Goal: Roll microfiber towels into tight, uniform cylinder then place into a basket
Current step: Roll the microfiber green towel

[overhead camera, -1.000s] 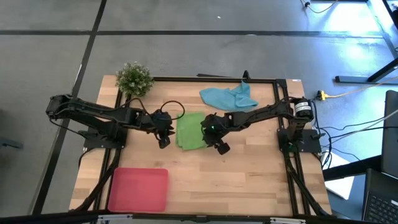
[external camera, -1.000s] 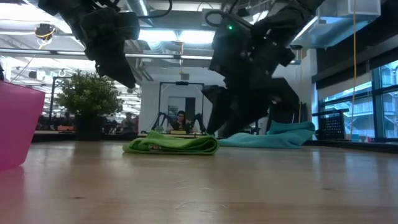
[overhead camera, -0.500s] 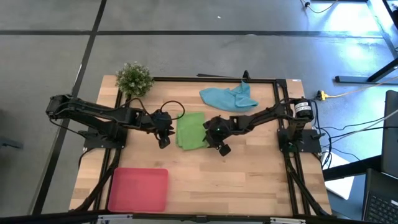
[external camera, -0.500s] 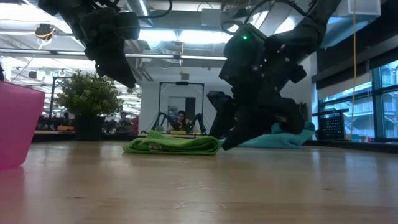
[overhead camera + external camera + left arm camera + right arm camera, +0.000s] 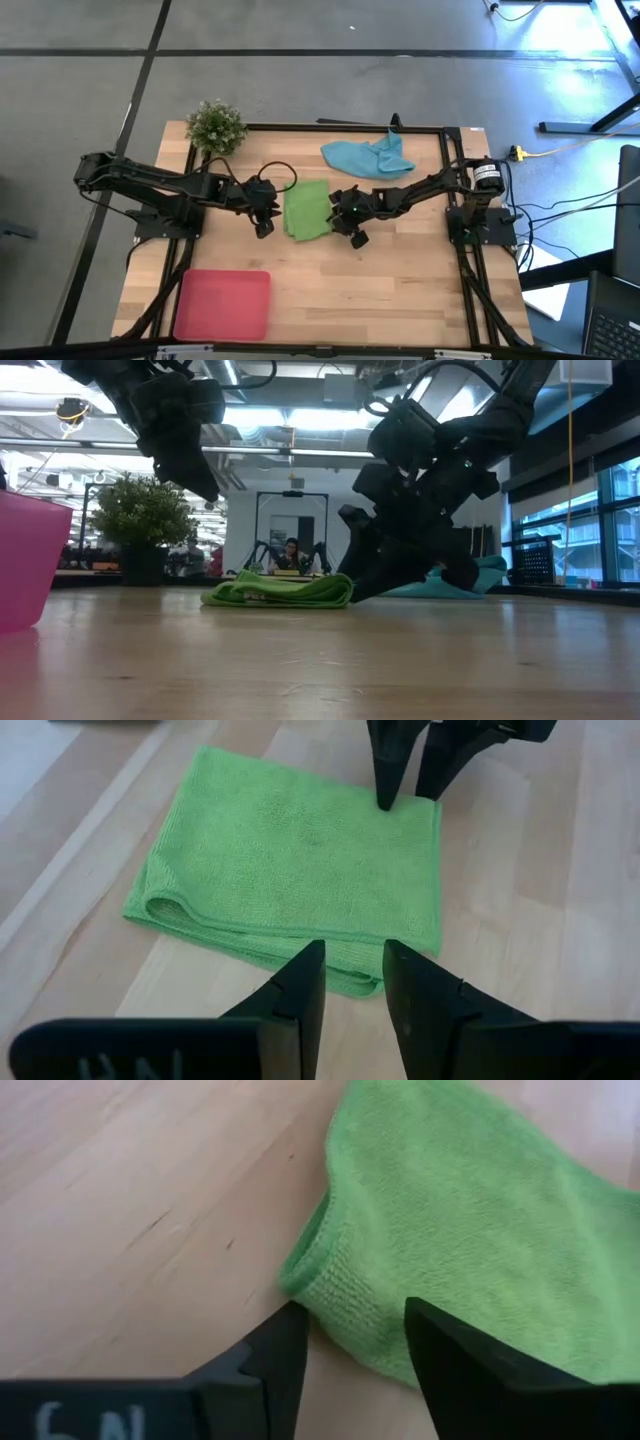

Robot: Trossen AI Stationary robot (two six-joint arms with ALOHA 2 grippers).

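The lime green towel [image 5: 306,208] lies folded flat on the wooden table [image 5: 400,290], midway between the arms. My right gripper [image 5: 350,1320] stands low at the towel's right near corner [image 5: 305,1285], open, with one finger on each side of that corner. My left gripper [image 5: 350,960] hangs above the table just left of the towel's left edge, its fingers a little apart with nothing between them. Crumpled at the table's far edge is the light blue towel [image 5: 366,157]. The red basket [image 5: 223,304] sits at the near left corner. My right gripper comes slanting down from the table's right side, and its fingers [image 5: 455,1365] stand either side of the green towel's folded right near corner [image 5: 305,1285]. That corner rests on the table. I cannot tell whether the fingers touch the cloth.
A small green plant [image 5: 215,125] stands at the far left corner. A black frame [image 5: 455,180] runs along the table's edges. Bare wood stretches between the green towel and the basket, and along the near right.
My right gripper has sunk toward the table and tipped, coming down at the green towel's right near corner. The towel lies as it did before.
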